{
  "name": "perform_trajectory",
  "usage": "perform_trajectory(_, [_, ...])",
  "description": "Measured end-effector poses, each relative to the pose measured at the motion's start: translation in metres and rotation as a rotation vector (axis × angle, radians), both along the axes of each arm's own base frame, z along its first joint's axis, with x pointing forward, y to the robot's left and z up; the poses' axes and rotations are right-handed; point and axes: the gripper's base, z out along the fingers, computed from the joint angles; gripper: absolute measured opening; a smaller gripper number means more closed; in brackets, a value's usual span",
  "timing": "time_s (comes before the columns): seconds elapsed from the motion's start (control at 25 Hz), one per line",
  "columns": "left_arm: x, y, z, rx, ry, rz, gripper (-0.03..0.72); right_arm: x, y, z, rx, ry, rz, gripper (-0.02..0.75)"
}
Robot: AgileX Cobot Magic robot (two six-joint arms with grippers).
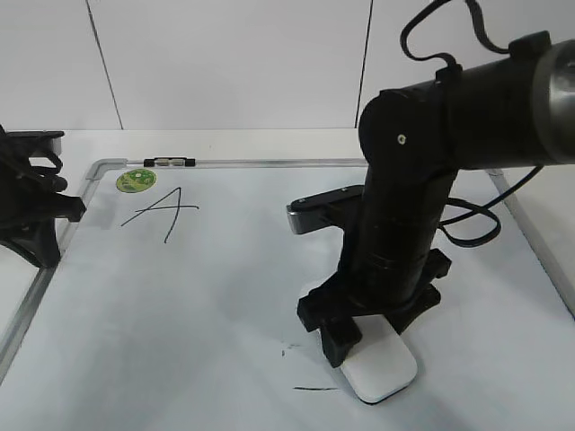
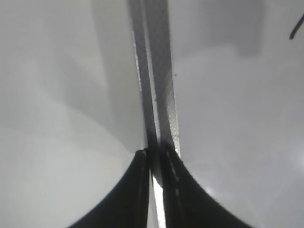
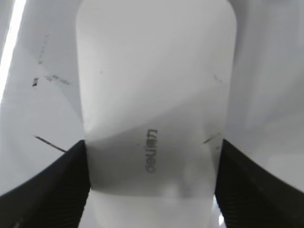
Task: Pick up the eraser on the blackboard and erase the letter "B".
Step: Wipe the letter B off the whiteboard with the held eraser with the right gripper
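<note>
A white panelled wall (image 1: 225, 63) with thin dark seams stands behind the pale bench (image 1: 269, 142).

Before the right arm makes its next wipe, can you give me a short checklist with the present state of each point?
1. Right gripper jaws against both long sides of the eraser: ok.
2. Eraser lying flat on the blackboard: ok.
3. Letter "B" fully erased: not ok, short black marks remain beside the eraser.
4. Letter "A" untouched: ok.
5. Left gripper away from the wiping area, jaws shut at the board's frame: ok.
</note>
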Motion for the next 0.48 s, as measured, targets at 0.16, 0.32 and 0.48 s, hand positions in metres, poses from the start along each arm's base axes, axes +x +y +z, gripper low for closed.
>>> perform_trajectory(0.16, [0.0, 0.0, 0.0, 0.0, 0.0, 0.0, 0.033, 0.002, 0.001, -0.008, -0.021, 0.023, 0.003, 0.605])
perform_trajectory(0.32, [0.0, -0.001, 0.0, 0.002, 0.0, -0.004, 0.033, 0.004, 0.003, -0.004, -0.025, 0.032, 0.007, 0.6])
perform_trajectory(0.48, [0.0, -0.001, 0.0, 0.002, 0.0, -0.004, 0.033, 0.01, 0.006, 0.005, -0.03, 0.023, 0.016, 0.596])
